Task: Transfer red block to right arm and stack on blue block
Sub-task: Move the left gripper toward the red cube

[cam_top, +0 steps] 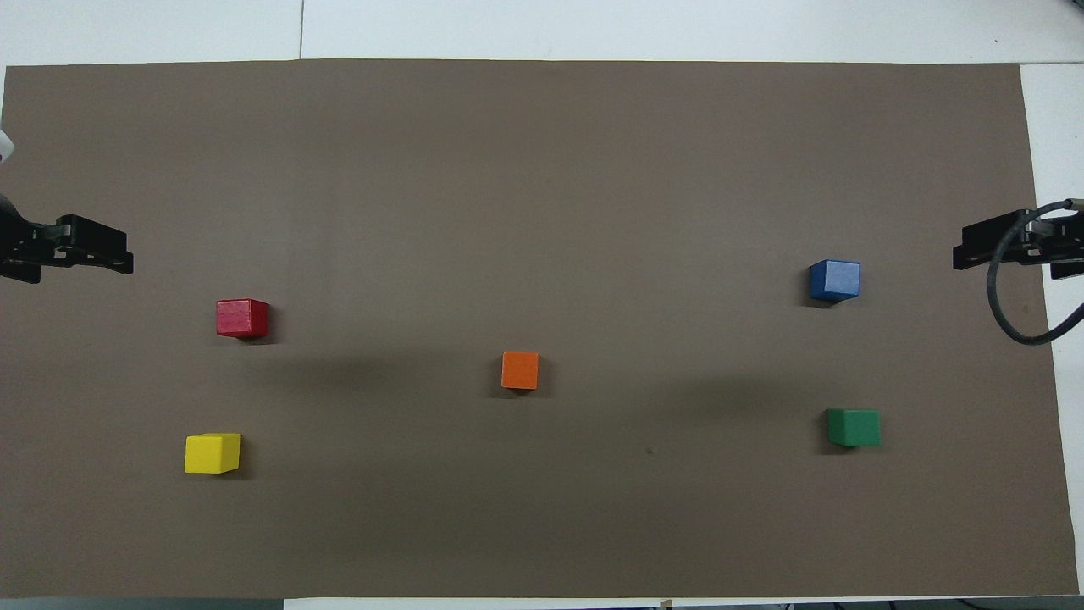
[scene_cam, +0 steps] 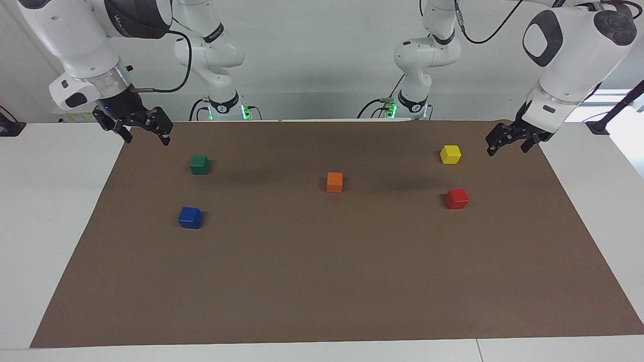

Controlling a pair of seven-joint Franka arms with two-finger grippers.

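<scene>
Red block (scene_cam: pixel 457 198) untouched, mid-right of the facing view; blue block (scene_cam: pixel 190 217) mid-left.
Left gripper (scene_cam: pixel 510 140), fingers apart, should descend squarely over red; right gripper (scene_cam: pixel 135 126), also apart, waits.

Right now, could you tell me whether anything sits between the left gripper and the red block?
Nothing visible does. The left gripper hangs over the mat's edge, the red block stands alone, and the yellow block lies nearer the robots, off that line.
</scene>
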